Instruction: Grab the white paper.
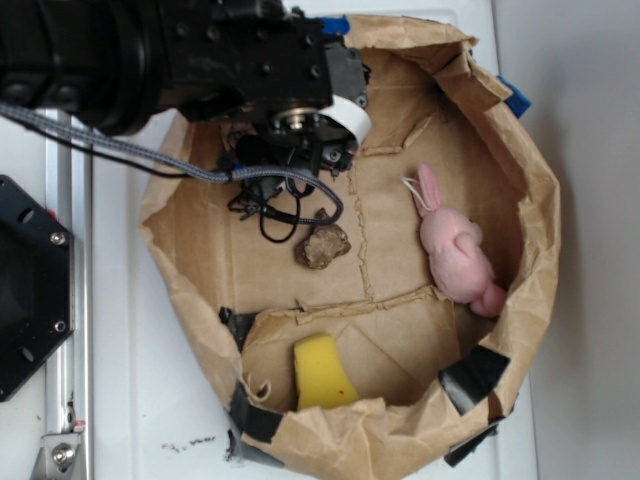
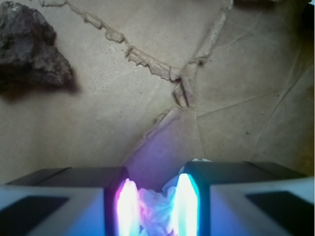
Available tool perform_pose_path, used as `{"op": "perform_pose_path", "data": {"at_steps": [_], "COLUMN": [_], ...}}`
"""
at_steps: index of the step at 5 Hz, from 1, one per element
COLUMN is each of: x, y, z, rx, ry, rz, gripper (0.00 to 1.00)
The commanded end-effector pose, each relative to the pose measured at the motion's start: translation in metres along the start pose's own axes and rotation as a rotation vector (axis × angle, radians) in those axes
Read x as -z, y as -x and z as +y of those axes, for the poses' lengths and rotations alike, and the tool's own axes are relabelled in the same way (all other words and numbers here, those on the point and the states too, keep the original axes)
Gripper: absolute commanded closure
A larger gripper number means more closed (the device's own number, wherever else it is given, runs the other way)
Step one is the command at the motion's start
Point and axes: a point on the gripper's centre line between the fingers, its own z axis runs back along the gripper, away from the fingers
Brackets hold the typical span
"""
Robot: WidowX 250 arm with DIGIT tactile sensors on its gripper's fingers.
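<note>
crumpled white paper [image 2: 156, 214] sits pinched between the two glowing fingers [image 2: 127, 209] of the gripper [image 2: 153, 206] in the wrist view, the jaws drawn narrow around the wad, which bulges up just past the right fingertip. from the exterior view the paper itself is hidden beneath the black arm [image 1: 180, 55], whose gripper [image 1: 300, 160] hangs over the upper left part of a brown paper enclosure [image 1: 540, 250]. a brown rock [image 1: 322, 246] lies just below and right of the gripper there; in the wrist view the same rock [image 2: 32, 51] shows at the upper left, apart from the fingers. the floor under the gripper is creased brown paper with torn, ragged seams [image 2: 147, 61] running across it. inside the walled ring, a pink plush rabbit [image 1: 455, 250] rests near the right wall and a yellow sponge [image 1: 322, 372] lies in the lower section. black tape [image 1: 470, 378] patches the paper rim. the enclosure stands on a white table [image 1: 130, 400], with a metal rail [image 1: 68, 300] along the left edge.
</note>
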Motion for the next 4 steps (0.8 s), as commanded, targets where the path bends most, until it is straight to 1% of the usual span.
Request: {"op": "perform_pose_path", "data": {"at_steps": [1, 2, 3, 4], "x": [-0.055, -0.086, -0.098, -0.097], "y": [-0.020, -0.029, -0.031, -0.032], "z": [0.015, 0.020, 0.018, 0.015], "rx": [-0.075, -0.088, -0.085, -0.084], "ry": [0.002, 0.027, 0.035, 0.034], "rz": [-0.137, -0.210, -0.236, -0.233], "gripper": [1.00, 1.00, 1.00, 1.00]}}
